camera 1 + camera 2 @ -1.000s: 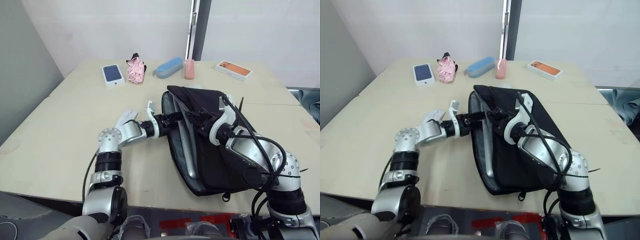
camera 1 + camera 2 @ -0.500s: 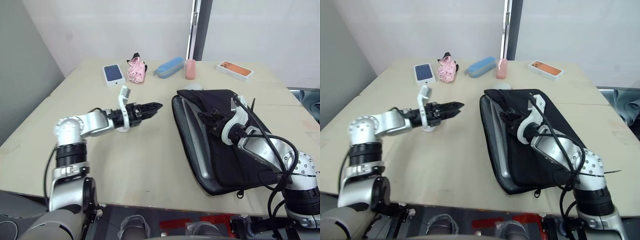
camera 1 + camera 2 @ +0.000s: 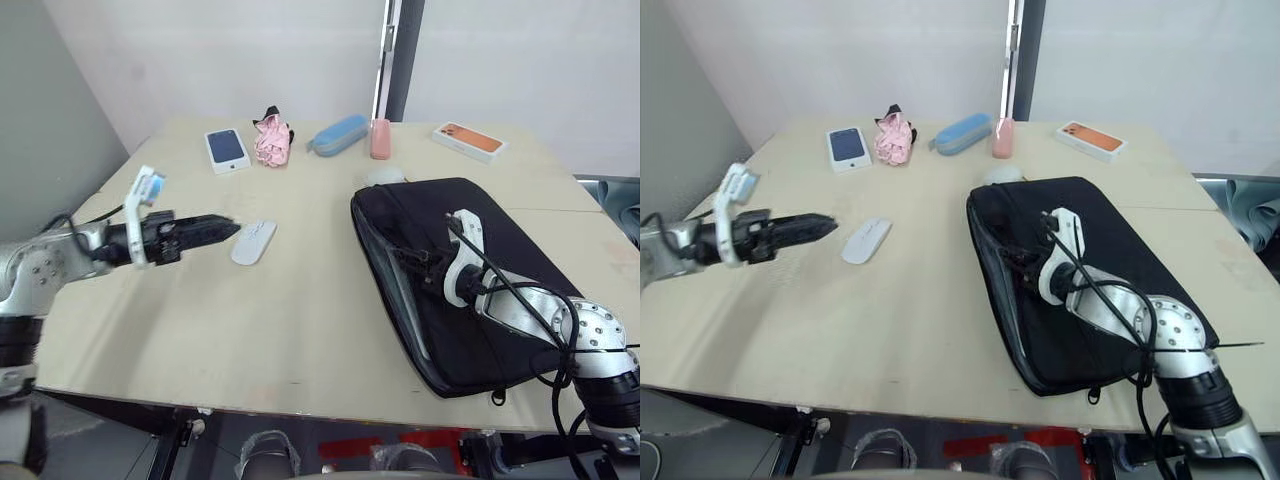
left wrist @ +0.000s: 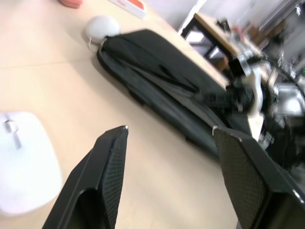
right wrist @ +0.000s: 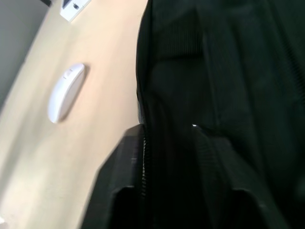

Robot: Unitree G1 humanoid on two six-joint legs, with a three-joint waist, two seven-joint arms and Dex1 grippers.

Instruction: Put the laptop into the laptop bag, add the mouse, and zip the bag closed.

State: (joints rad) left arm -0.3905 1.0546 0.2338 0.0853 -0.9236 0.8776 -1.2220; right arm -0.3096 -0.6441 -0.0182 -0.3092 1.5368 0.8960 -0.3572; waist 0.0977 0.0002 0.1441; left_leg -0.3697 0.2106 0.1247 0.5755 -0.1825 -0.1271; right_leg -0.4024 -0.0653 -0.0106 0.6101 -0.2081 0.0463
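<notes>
Bare tabletop (image 3: 300, 320) between mouse (image 3: 253, 241) and laptop bag (image 3: 480, 290) edge.

A pale table (image 3: 300, 330) carries the laptop bag (image 3: 500, 260) and mouse (image 3: 253, 241).

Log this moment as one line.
left claw open near mouse | right claw on laptop bag | bag unzipped

Even, diffuse light is washing the pale beige wooden table (image 3: 300, 300) and the white walls; no hard glare is showing. A soft shadow is falling along the near-left edge of the large black soft fabric laptop bag (image 3: 470, 270). The left wrist view is smearing toward its far side. The right wrist view is blurring throughout, its fingers darkest.
</notes>
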